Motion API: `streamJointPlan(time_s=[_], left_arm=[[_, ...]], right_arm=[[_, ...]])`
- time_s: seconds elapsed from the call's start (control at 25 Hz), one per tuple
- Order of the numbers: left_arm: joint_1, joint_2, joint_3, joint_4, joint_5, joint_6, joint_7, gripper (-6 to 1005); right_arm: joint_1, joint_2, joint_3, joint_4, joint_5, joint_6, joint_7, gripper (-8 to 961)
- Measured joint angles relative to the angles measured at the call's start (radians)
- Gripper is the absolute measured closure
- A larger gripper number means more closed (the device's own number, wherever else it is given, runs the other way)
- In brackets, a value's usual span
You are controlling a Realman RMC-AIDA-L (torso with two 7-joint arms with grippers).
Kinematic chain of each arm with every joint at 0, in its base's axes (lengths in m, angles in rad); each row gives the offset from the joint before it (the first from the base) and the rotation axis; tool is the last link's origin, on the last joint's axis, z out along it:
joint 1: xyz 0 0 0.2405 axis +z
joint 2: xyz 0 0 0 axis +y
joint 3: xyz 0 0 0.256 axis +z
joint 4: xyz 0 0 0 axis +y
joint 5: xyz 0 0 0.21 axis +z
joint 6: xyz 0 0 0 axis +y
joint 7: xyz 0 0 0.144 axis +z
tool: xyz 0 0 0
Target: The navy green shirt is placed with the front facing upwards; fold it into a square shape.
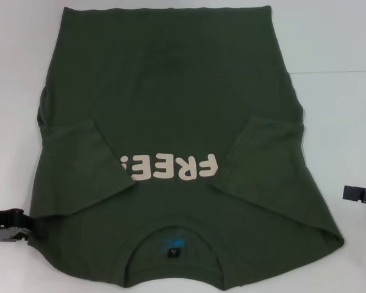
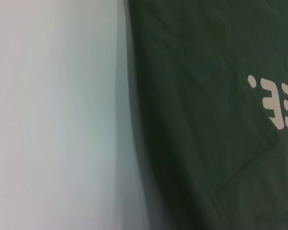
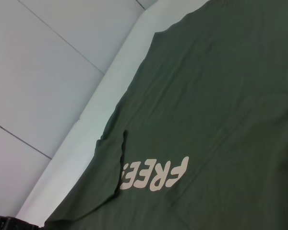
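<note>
The navy green shirt lies flat on the white table, front up, neck toward me. Its cream "FREE!" print reads upside down, and a small blue label shows inside the neck. Both short sleeves are folded inward over the front, one on the left and one on the right. My left gripper is at the shirt's near left shoulder edge, low on the table. My right gripper is to the right, apart from the shirt. The shirt also shows in the left wrist view and the right wrist view.
The white table shows bare strips on both sides of the shirt. In the right wrist view the table's far edge borders grey panels with seams.
</note>
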Motion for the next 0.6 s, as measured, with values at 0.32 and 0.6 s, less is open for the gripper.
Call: streamJointPlan(time_s=[0.32,0.6], left_arm=[[-0.001,0.001,0.002,0.0,0.001,-0.003,0.002,811],[-0.013,0.006,0.004,-0.006,0.001,0.007,0.006,960]], right_arm=[[0.008,-0.012,-0.001,-0.012,-0.032,-0.011,0.077,199],[0.067,-0.069,0.001,-0.13,-0.165,-0.145,0.362,206]])
